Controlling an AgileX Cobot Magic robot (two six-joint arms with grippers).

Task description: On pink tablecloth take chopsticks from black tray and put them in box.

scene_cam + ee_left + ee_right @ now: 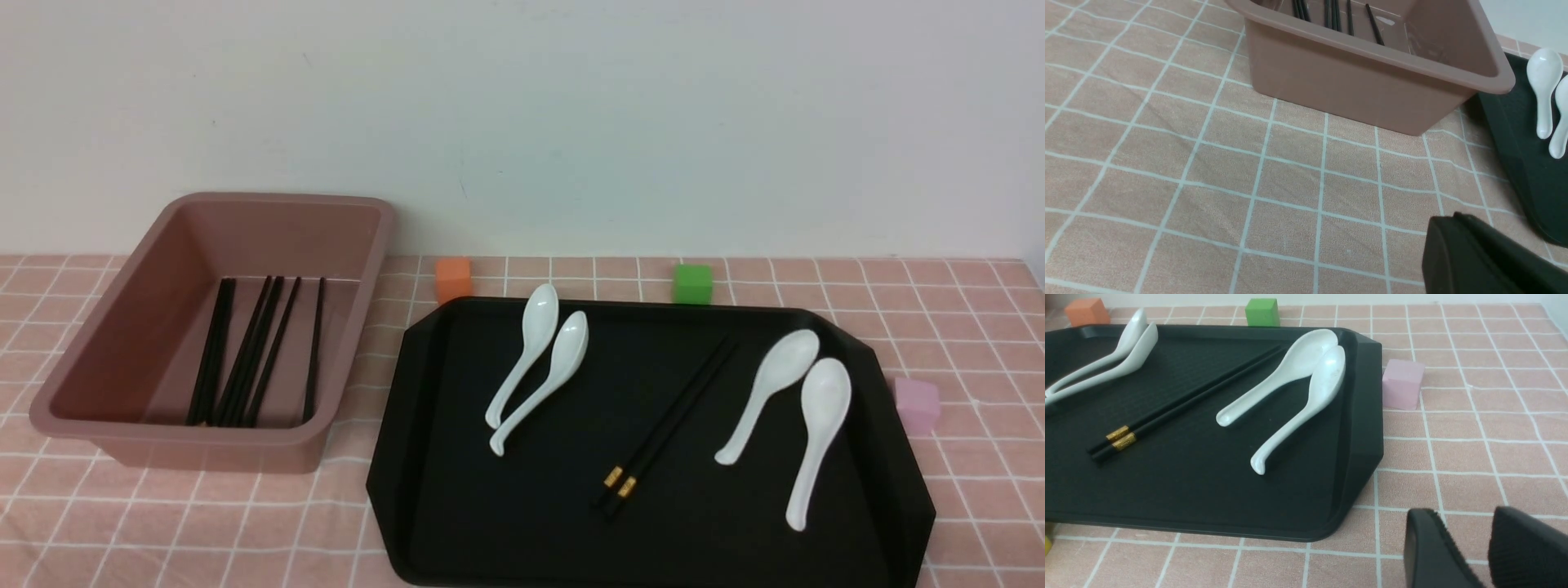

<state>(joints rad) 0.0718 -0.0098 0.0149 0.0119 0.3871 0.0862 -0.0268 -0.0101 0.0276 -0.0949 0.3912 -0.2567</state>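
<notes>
Black chopsticks (668, 416) lie on the black tray (457, 523).
Left gripper (1490, 261) is clenched empty; right gripper (1486, 547) is released beside it.

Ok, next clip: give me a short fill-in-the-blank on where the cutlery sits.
1. The chopsticks left on the black tray lie between two pairs of white ____.
2. The other chopsticks already lie inside the ____.
3. The cube past the tray's far edge, nearest the box, is ____.
4. The pink cube rests on the ____.

Missing: spoons; box; orange; tablecloth
</notes>
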